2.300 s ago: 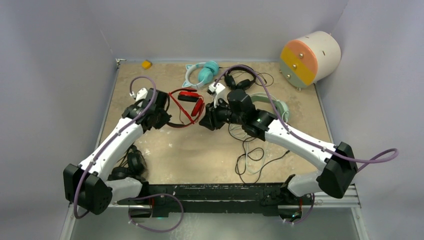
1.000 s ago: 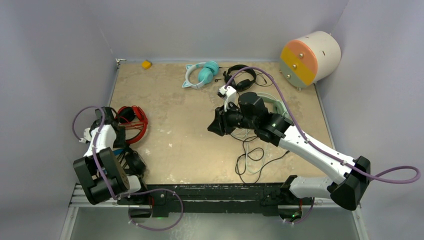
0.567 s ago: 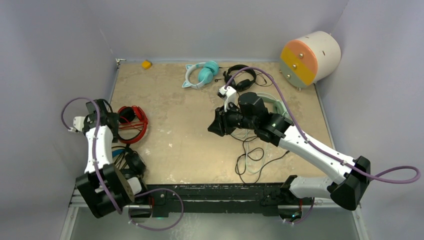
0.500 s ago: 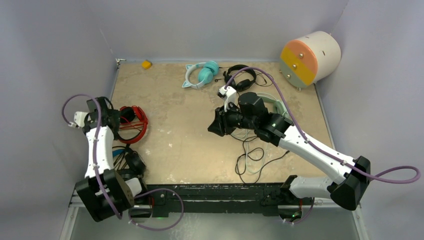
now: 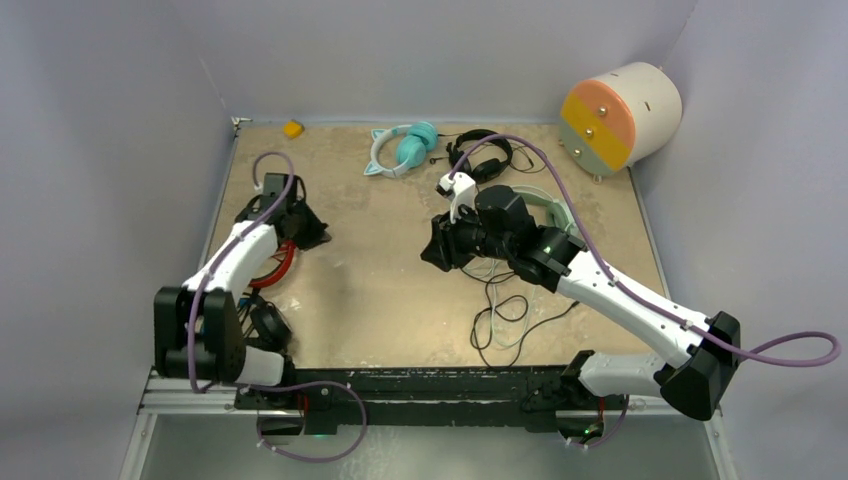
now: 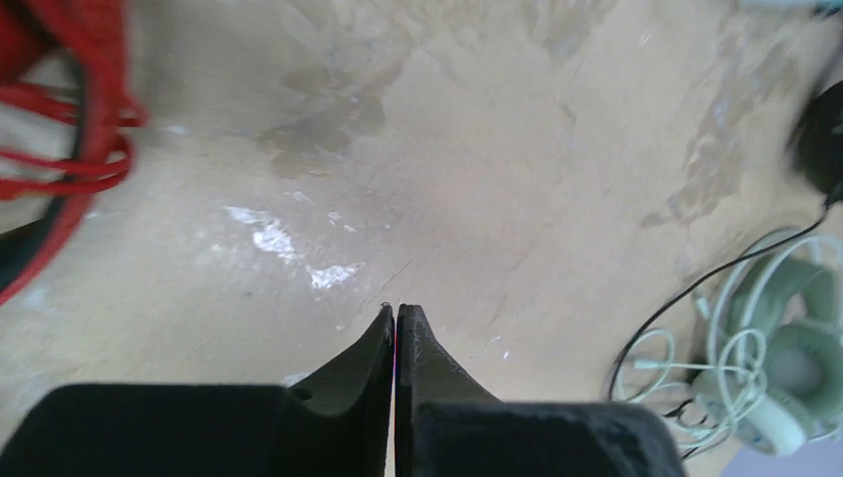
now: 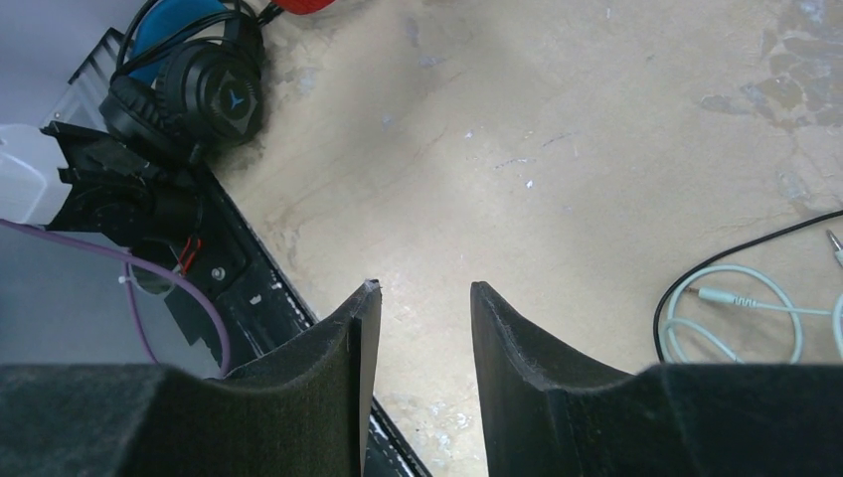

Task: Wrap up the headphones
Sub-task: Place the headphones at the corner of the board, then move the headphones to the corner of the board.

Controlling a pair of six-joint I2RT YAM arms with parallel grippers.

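Left hand inward, off red headphones

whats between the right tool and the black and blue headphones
Only bare table between the right tool and the black headphones, as the right wrist view shows.

Mottled beige table, red headset, mint-green headset, teal cat-eared headset

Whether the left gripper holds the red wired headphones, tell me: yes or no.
No, the left gripper is shut empty above the beige tabletop, with the red wired headphones lying apart at the view's left edge.
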